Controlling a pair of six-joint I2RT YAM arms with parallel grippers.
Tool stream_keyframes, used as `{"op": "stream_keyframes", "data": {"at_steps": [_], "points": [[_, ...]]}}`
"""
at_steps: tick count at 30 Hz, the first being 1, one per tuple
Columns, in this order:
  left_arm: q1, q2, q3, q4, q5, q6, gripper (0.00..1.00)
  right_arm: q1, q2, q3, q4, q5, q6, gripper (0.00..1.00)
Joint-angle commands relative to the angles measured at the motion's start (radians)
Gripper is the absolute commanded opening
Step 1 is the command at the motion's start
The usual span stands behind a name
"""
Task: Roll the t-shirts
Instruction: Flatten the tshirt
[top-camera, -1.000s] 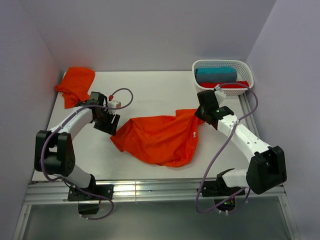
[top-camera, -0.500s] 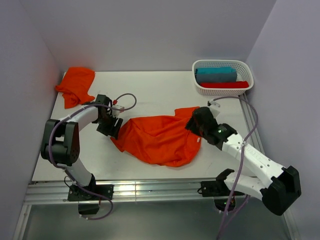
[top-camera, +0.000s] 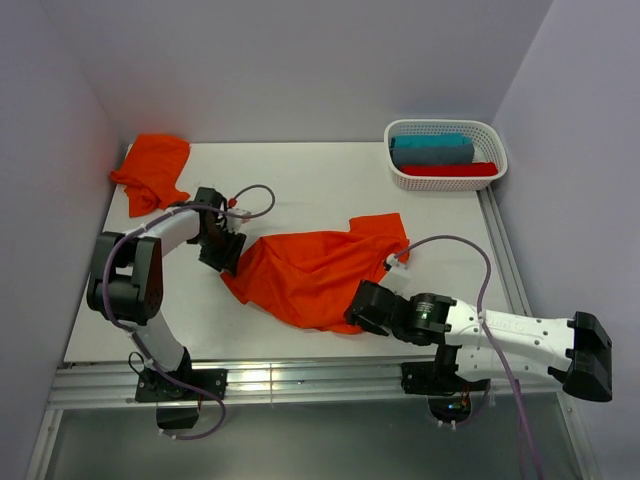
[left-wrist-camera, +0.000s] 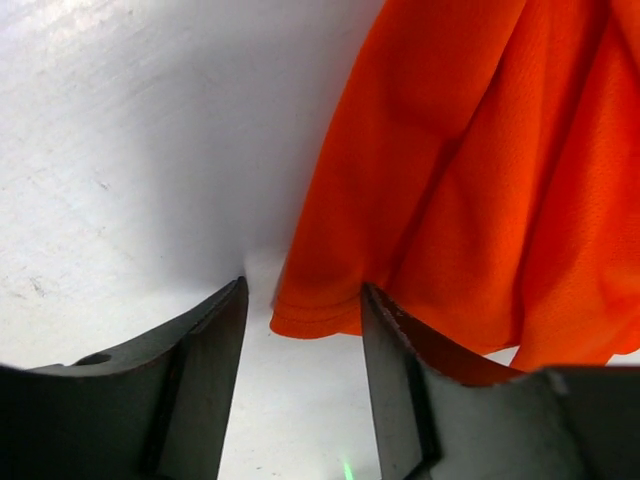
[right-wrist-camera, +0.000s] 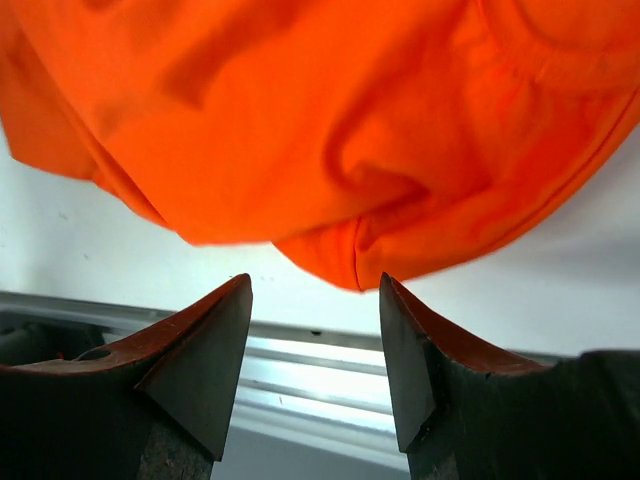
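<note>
Seen from above, a plain bright orange short-sleeved t-shirt of thin fabric (top-camera: 320, 272) lies rumpled and partly spread across the middle of the white table (top-camera: 320, 180), with one part reaching toward the far right. A second bright orange t-shirt (top-camera: 152, 170) sits bunched in the far left corner, well apart from the first. In the far right corner stands a white plastic lattice basket (top-camera: 440, 182), which holds a rolled teal cloth (top-camera: 432, 148) with a red cloth (top-camera: 462, 169) on its near side. The left gripper (top-camera: 224, 252) is low at the spread shirt's left edge. The right gripper (top-camera: 360, 308) is at the shirt's near edge, its arm stretched low along the front of the table. From this height the spread of either pair of fingers is hard to judge. In the left wrist view, the two dark fingers (left-wrist-camera: 200, 350) stand apart. A hemmed corner of the orange shirt lies in the gap between them, closer to the right-hand finger, and it is not pinched. In the right wrist view, the dark fingers (right-wrist-camera: 195, 350) are also spread wide and hold nothing. A folded bit of the shirt's near edge lies just beyond their tips, with bare white table around it. A silver metal rail (right-wrist-camera: 310, 370) runs along the table's front edge.
</note>
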Motion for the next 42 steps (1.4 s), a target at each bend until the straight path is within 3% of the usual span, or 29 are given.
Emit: {"op": "stream_keyframes", "data": {"at_steps": [1, 7, 15, 17, 22, 25, 26, 29, 32, 39, 42], "points": [[-0.019, 0.027, 0.016, 0.029, 0.057, -0.023, 0.54, 0.058, 0.034, 0.016, -0.063, 0.058, 0.142, 0.61], [-0.025, 0.026, 0.01, 0.029, 0.074, -0.027, 0.42, 0.154, 0.0, -0.045, -0.079, 0.064, 0.271, 0.62], [-0.028, 0.018, 0.028, 0.023, 0.073, -0.033, 0.13, 0.158, 0.027, -0.115, -0.027, 0.069, 0.336, 0.65], [-0.028, 0.018, 0.032, 0.024, 0.071, -0.035, 0.01, 0.157, 0.038, -0.124, -0.024, 0.08, 0.353, 0.66], [-0.03, 0.02, 0.038, 0.027, 0.062, -0.036, 0.0, 0.114, 0.022, -0.176, 0.059, 0.084, 0.35, 0.66], [-0.03, 0.017, 0.045, 0.033, 0.04, -0.035, 0.0, 0.068, 0.015, -0.202, 0.101, 0.072, 0.314, 0.53], [-0.03, 0.018, 0.048, 0.03, 0.037, -0.035, 0.0, 0.037, 0.012, -0.208, 0.11, 0.068, 0.304, 0.38], [-0.028, 0.023, 0.079, 0.029, 0.01, -0.035, 0.0, -0.01, -0.001, -0.201, 0.121, 0.06, 0.247, 0.11], [-0.025, 0.047, 0.148, 0.021, -0.042, -0.042, 0.0, -0.09, -0.045, -0.169, 0.072, 0.069, 0.173, 0.0], [0.012, 0.231, 0.48, -0.027, -0.145, -0.056, 0.0, -0.414, -0.24, -0.119, -0.036, 0.008, -0.127, 0.0], [0.023, 0.294, 0.583, -0.022, -0.19, -0.058, 0.0, -0.57, -0.249, -0.078, -0.044, -0.032, -0.25, 0.0]]}}
